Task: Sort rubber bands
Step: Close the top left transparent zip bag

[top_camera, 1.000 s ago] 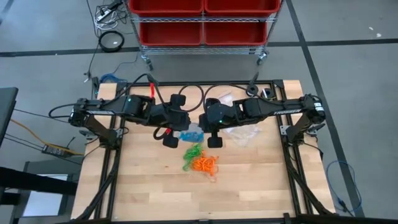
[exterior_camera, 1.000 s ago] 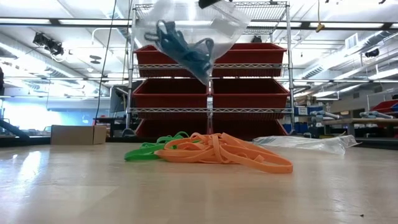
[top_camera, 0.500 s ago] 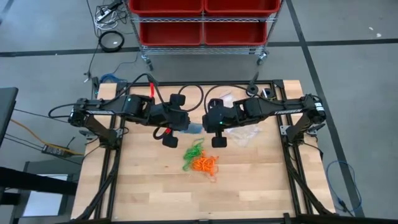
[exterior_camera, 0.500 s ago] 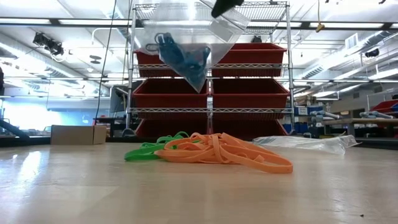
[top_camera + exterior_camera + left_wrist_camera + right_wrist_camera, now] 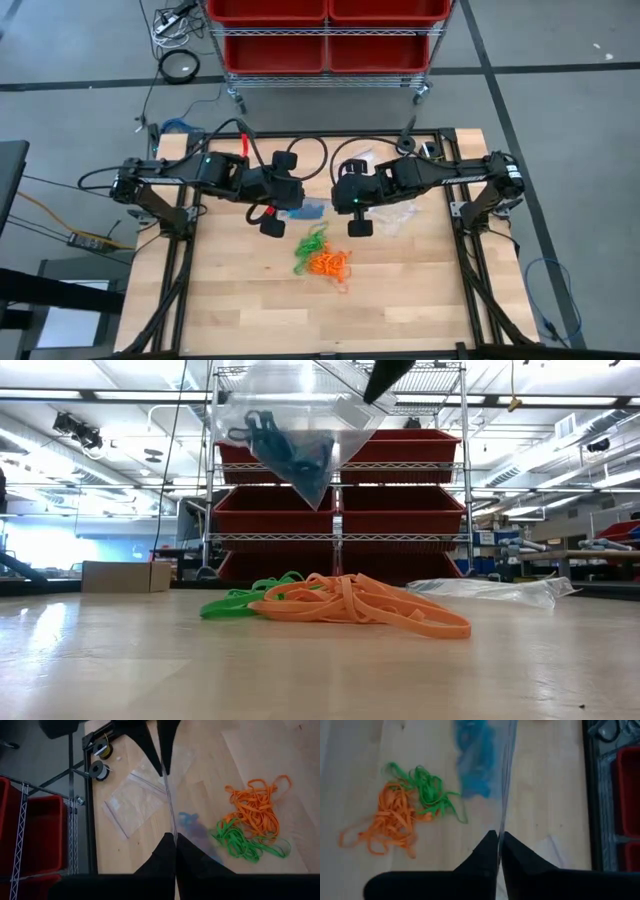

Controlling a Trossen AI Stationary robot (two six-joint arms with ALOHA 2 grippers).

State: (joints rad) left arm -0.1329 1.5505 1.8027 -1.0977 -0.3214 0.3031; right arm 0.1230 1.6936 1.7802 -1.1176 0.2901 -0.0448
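The blue rubber bands (image 5: 285, 442) are bunched inside a clear zip bag (image 5: 300, 405) held up above the bench (image 5: 240, 300). The bag's top edge is pinched at one end by the left pincer (image 5: 175, 837) and at the other by the right pincer (image 5: 499, 836), each closed on the plastic. Below it, green rubber bands (image 5: 311, 243) and orange rubber bands (image 5: 329, 264) are heaped touching each other on the wood. A second, empty bag (image 5: 395, 215) is lying nearby, under the right arm
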